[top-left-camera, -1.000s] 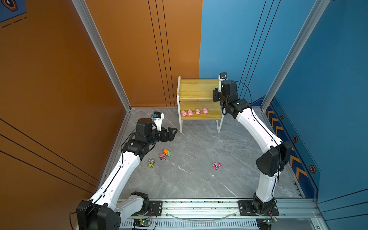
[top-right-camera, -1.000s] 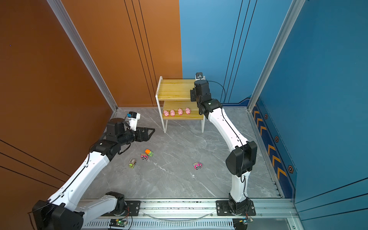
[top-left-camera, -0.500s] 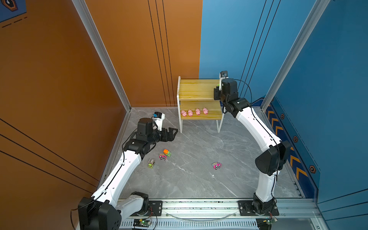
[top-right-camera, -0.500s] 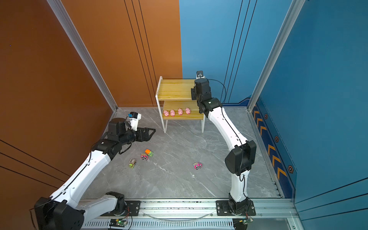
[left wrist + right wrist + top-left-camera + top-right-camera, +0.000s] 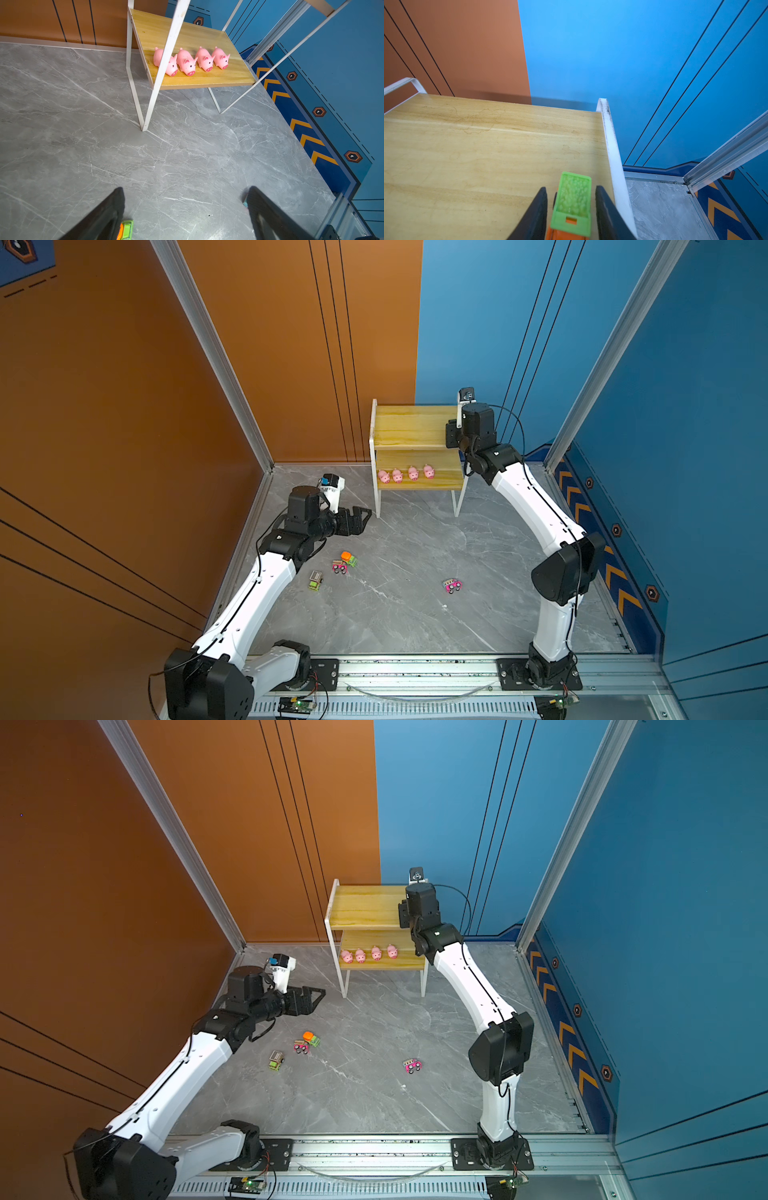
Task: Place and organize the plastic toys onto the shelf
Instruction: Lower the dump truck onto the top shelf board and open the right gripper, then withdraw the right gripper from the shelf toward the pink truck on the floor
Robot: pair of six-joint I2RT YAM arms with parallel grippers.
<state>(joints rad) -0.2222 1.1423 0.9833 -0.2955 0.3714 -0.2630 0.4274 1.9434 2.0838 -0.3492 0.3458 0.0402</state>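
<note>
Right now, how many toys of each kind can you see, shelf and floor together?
Pink pigs: 4, in a row on the lower board of the shelf.
Toy trucks: 5; 4 on the floor, 1 green-and-orange truck on the upper board at the right tool.
Total: 9

4 pigs [image 5: 397, 476] on lwr shelf board [image 5: 445, 480], 1 truck [image 5: 574, 199] on upr board [image 5: 488, 145], 4 trucks [image 5: 452, 585] on floor [image 5: 415, 618]
</note>
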